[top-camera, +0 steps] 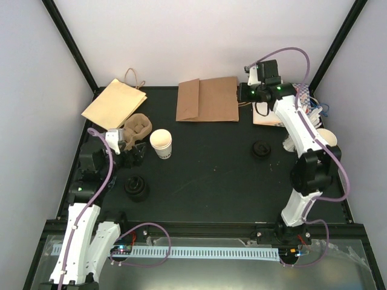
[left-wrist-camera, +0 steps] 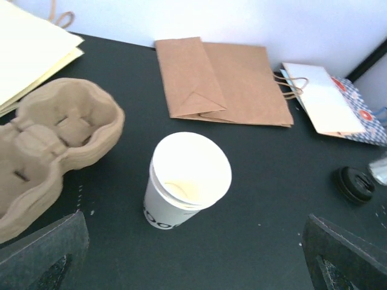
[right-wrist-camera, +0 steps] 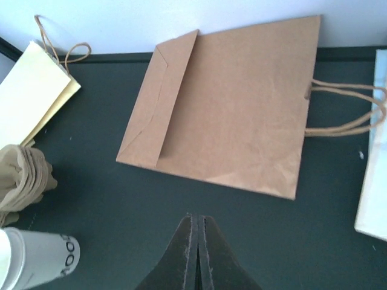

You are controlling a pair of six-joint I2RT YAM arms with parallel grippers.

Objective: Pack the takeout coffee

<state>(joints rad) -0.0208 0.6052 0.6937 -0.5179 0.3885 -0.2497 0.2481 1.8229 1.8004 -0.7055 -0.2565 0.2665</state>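
Note:
The takeout coffee (top-camera: pixel 161 144) is a small white paper cup with dark print, standing upright on the black table left of centre. In the left wrist view the cup (left-wrist-camera: pixel 187 181) sits just ahead of my left gripper (left-wrist-camera: pixel 196 266), which is open wide with nothing between its fingers (left-wrist-camera: pixel 48 254). From above, the left gripper (top-camera: pixel 134 154) is just left of the cup. My right gripper (right-wrist-camera: pixel 196 219) is shut on nothing, raised near the right edge of a flat brown paper bag (right-wrist-camera: pixel 230 103). Seen from overhead, the right gripper (top-camera: pixel 244 92) is at the back right.
A brown moulded cup carrier (top-camera: pixel 138 127) lies just behind the left gripper. A pale yellow bag (top-camera: pixel 113 103) lies at the back left, the brown bag (top-camera: pixel 207 99) at back centre, and a white patterned bag (left-wrist-camera: pixel 326 106) at the right. Black lids (top-camera: pixel 136 187) (top-camera: pixel 261 149) rest on the table.

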